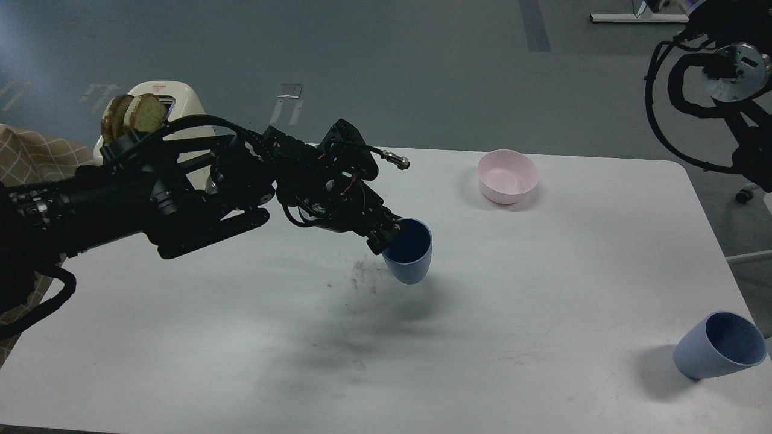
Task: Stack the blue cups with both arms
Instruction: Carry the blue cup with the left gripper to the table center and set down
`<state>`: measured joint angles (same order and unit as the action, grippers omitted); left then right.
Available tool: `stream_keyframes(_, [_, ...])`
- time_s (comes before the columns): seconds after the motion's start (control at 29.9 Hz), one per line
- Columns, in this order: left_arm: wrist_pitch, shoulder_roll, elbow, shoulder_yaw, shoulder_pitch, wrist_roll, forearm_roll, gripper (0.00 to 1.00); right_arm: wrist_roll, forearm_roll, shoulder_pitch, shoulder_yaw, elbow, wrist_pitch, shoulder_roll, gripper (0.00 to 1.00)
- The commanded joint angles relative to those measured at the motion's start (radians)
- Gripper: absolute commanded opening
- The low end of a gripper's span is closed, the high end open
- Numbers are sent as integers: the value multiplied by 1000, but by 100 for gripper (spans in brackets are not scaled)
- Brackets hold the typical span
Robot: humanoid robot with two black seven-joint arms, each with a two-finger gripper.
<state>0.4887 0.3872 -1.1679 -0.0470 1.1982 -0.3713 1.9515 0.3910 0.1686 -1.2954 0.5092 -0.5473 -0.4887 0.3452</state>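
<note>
One blue cup hangs tilted a little above the middle of the white table, with its shadow on the table below it. My left gripper reaches in from the left and is shut on that cup's near rim. The second blue cup is at the table's right front edge, upright with its mouth up. Nothing holds or props it. Of my right arm only upper links and cables show at the top right. Its gripper is out of view.
A pink bowl stands at the back of the table, right of centre. A white toaster with bread slices sits at the back left, behind my left arm. A checked cloth lies at the far left. Dark scuffs mark the table's middle.
</note>
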Motion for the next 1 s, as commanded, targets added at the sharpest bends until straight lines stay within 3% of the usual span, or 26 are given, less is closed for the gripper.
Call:
stream_keyframes(0.0, [0, -33, 4, 21, 11, 2, 1, 0, 0, 0, 5, 0, 3, 0, -8, 100])
stream_keyframes(0.77, [0, -88, 53, 70, 1, 20, -3, 0, 0, 0, 22, 0, 0, 0, -8, 100])
stream_keyframes(0.8, [0, -88, 53, 70, 1, 20, -5, 3, 0, 0, 22, 0, 0, 0, -6, 100])
stream_keyframes(0.94, [0, -87, 51, 68, -2, 17, -13, 45, 0, 0, 22, 0, 0, 0, -5, 100])
stream_keyframes(0.97, [0, -88, 51, 68, -2, 17, -13, 50, 0, 0, 22, 0, 0, 0, -5, 100])
